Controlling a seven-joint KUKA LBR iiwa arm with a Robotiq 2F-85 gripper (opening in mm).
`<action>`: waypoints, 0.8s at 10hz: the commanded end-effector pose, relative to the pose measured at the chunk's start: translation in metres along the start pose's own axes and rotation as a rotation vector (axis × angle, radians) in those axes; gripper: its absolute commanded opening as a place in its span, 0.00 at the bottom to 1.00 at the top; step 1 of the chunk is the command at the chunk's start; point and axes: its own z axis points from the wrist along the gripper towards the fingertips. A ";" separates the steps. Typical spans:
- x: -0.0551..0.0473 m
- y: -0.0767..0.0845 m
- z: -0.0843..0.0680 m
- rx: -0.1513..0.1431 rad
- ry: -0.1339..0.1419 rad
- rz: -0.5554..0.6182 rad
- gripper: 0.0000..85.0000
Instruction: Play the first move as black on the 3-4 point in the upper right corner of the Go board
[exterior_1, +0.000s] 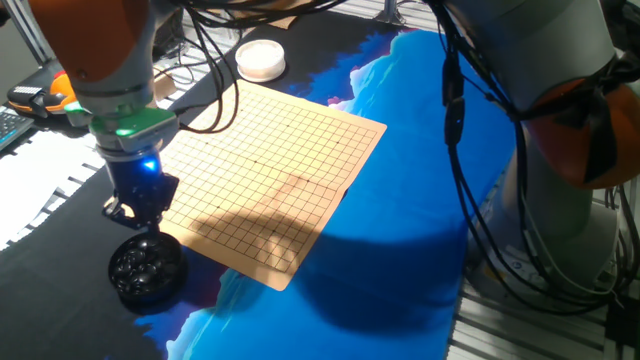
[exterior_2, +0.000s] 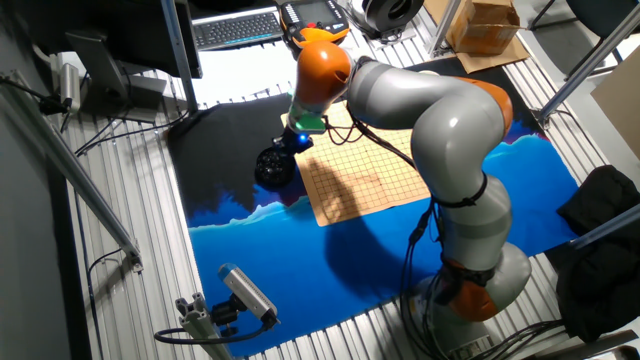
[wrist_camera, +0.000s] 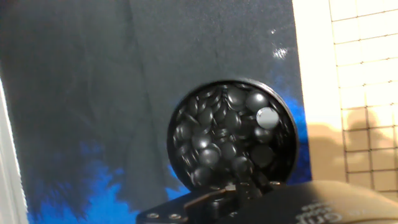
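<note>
Hanging just above the black bowl (exterior_1: 146, 268) near one edge of the tabletop (exterior_1: 400, 200): the tool (exterior_1: 140, 212), pointing straight down, blue light glowing on the part above it. Fingers mostly hidden in all three views, but nearly pinched together; cannot tell whether gripping anything.

Sitting right under the tool: the bowl, round and dark, full of shiny black stones (wrist_camera: 230, 134) piled on each other. Whether a stone for the move is held between the fingers, cannot tell. No stone showing on the Go board (exterior_1: 270, 170).

Lying flat just beside the bowl: the board, pale wood with a thin black grid, one corner close to the bowl but not touching as far as can be seen. Spreading under both: a cloth (exterior_2: 400, 250), black on the bowl's side and bright blue toward the other side.

Resting past the far corner of the board, well apart from the tool: a white round bowl (exterior_1: 261, 59).

Bending over the board in the other fixed view: the big grey and orange arm (exterior_2: 440, 110), reaching toward the bowl's side of the tabletop.
</note>
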 end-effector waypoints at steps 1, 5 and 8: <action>0.003 -0.002 -0.001 0.000 0.002 -0.006 0.00; 0.014 -0.007 -0.007 0.027 -0.011 -0.052 0.00; 0.017 -0.007 -0.007 0.033 -0.022 -0.048 0.00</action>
